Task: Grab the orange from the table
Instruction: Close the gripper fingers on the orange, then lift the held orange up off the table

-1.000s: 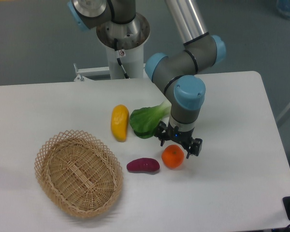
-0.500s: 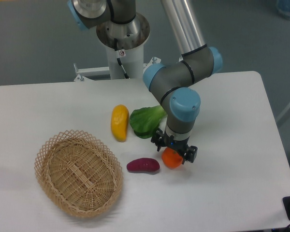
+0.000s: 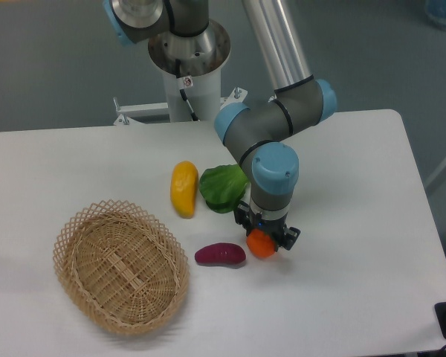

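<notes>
Gripper (image 3: 266, 236) straddles the orange (image 3: 260, 245) near the table (image 3: 357, 186) centre, toward its front edge; the fingers are closing on it; off-centre closure risks rolling the fruit into the sweet potato (image 3: 220, 255).

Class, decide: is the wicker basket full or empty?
Empty. The basket shows only its bare woven bottom; the orange sits outside it, under the gripper.
</notes>
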Controlling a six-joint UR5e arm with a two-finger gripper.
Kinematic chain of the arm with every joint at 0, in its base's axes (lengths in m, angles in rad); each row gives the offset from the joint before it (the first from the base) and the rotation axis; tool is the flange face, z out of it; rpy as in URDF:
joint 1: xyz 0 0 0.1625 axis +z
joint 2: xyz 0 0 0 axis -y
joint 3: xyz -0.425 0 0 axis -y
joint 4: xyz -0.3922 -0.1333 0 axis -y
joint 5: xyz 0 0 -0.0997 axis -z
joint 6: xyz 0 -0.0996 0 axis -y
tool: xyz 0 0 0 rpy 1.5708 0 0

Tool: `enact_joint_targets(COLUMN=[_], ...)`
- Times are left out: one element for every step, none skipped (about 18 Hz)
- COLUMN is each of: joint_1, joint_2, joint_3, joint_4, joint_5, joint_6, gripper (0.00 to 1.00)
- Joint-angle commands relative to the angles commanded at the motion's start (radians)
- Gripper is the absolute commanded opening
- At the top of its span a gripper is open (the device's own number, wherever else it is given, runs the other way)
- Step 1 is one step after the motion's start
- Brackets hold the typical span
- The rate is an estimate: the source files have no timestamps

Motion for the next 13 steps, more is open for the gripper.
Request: enact_joint_targets(joint_1=[0.003, 0.006, 0.018, 0.024, 0.029, 0.032, 0.040, 0.046, 0.049, 0.051, 0.052, 0.058, 0.061], joint_2=[0.002, 0.008, 0.012, 0.012, 0.011, 0.006, 0.003, -0.001, -0.006, -0.009, -0.009, -0.008, -0.008], joint_3=[0.009, 0.021, 0.047, 0.069, 0.104, 0.127, 0.149, 0.164, 0.176, 0.181, 0.181, 0.181, 0.181], joint_4=[-0.009, -0.026, -0.072, -0.104, -0.153, -0.184, -0.210, -0.230, -0.241, -0.244, -0.245, -0.245, -0.245], joint_5=[0.000, 0.000, -0.011, -0.020, -0.035, -0.040, -0.043, -0.046, -0.049, -0.049, -0.049, -0.049, -0.049], joint_6=[0.000, 0.000, 0.002, 0.002, 0.002, 0.002, 0.002, 0.002, 0.002, 0.002, 0.002, 0.002, 0.002], gripper=[0.36, 0.36, 0.37, 0.37, 0.37, 0.37, 0.37, 0.37, 0.37, 0.37, 0.37, 0.37, 0.37])
